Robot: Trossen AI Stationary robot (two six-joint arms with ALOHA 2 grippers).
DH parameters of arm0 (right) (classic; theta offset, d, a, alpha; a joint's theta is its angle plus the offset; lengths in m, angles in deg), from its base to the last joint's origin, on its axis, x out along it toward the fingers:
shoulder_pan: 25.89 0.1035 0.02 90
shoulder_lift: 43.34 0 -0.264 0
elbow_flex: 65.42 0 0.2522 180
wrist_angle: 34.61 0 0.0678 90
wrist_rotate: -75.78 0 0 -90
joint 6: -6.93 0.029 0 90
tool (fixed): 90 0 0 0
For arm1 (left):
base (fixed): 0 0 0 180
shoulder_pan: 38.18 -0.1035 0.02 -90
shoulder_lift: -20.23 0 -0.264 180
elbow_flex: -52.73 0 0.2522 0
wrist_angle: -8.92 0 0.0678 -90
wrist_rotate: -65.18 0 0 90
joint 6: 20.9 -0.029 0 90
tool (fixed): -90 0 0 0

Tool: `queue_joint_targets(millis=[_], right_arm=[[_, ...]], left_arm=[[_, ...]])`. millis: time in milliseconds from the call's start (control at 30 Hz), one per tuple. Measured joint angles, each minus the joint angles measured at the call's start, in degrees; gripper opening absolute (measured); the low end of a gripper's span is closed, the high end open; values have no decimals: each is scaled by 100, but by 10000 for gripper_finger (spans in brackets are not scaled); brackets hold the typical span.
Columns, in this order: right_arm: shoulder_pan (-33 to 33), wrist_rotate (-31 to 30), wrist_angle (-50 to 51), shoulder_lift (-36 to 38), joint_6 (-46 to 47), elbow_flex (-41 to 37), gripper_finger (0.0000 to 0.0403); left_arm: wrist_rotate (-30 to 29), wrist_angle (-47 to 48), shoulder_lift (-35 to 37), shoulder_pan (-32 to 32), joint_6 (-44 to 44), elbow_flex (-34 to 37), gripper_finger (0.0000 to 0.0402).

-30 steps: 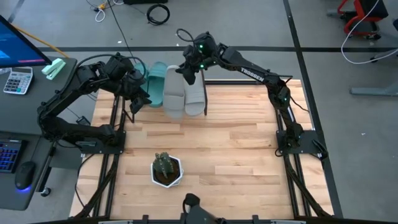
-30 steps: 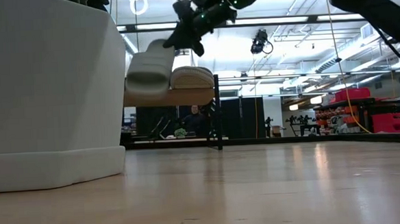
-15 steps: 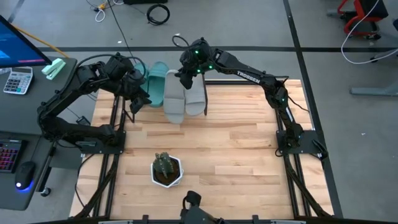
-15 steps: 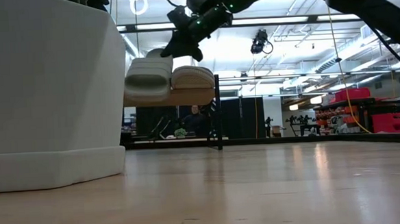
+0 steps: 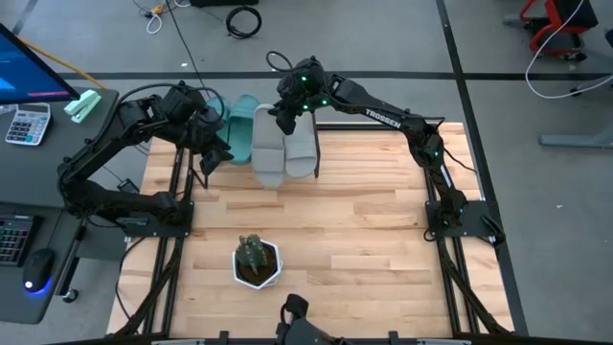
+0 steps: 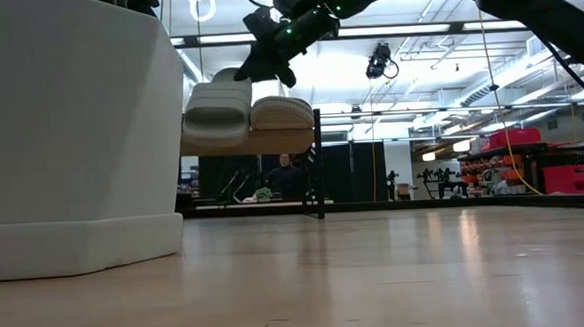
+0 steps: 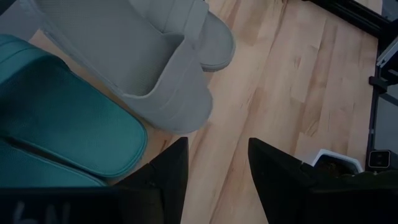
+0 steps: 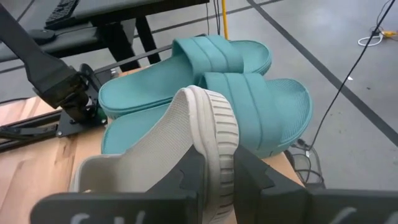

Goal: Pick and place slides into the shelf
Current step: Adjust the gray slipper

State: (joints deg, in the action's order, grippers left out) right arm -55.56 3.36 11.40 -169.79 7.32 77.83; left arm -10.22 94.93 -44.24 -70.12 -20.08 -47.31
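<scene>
Two jaws: right gripper [image 8: 214, 169] pinching grey slide's heel end, left gripper [image 7: 217, 163] apparently part-open, empty.

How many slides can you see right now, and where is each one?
4. Two teal green rubber slides lie side by side at the shelf's left end. A light grey ribbed slide lies at their right. The other grey slide, between them, is gripped at its heel end by the right tool.

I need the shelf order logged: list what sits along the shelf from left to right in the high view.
Left gripper → teal slides → grey slide held by the right gripper → second grey slide.
</scene>
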Motion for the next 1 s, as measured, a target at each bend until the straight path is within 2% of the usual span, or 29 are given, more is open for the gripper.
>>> queue_joint_targets(millis=[233,767,1000], right_arm=[[0,-30,-91,2,1,0,53],[-181,-699,105,13,-521,3,50],[-222,-838,78,48,-515,-457,49]], left_arm=[[1,0,0,-1,1,0,172],[1,0,0,-1,4,0,172],[2,0,0,-1,4,0,172]])
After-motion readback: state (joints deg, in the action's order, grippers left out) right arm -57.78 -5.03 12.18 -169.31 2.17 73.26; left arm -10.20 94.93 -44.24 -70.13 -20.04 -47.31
